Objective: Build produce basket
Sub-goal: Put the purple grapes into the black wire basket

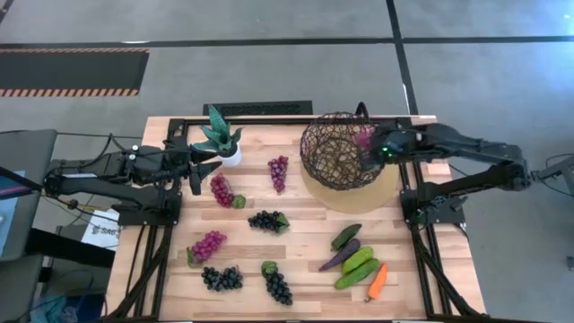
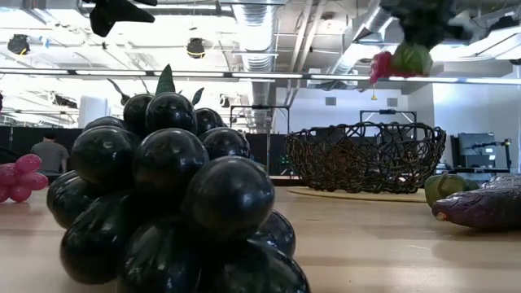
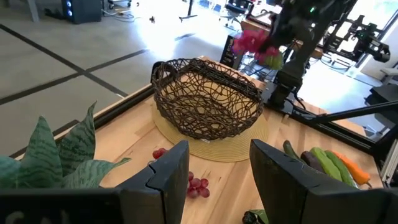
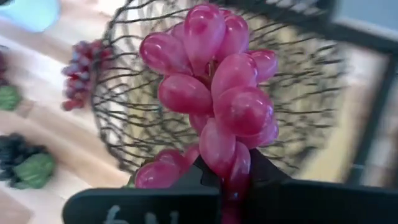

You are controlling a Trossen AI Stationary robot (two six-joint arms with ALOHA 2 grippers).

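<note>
The basket (image 1: 339, 151), a dark open-weave wire bowl, stands on a flat tan disc (image 1: 354, 196) at the far right of the table. My right gripper (image 1: 369, 150) is shut on a magenta grape bunch (image 4: 214, 87) above the basket's right rim. My left gripper (image 3: 214, 168) hangs open over the far left, beside a potted plant (image 1: 218, 136), with nothing between its fingers. More produce lies on the wood: grape bunches (image 1: 267, 221), cucumbers (image 1: 357, 260), an eggplant (image 1: 339, 256) and a carrot (image 1: 378, 282). My right gripper pinches the magenta bunch between its two fingers at the end nearest the wrist (image 4: 231, 169); the gripper hides the exact spot. The fingers slant down from the table's right side. The bunch (image 2: 395, 59) is lifted clear, above the basket's rim.
A large black grape bunch (image 2: 175, 203) fills the near foreground of the low view. A dark red bunch lies between the plant and the basket. The table's black frame rails (image 1: 413, 193) run close behind the basket.
</note>
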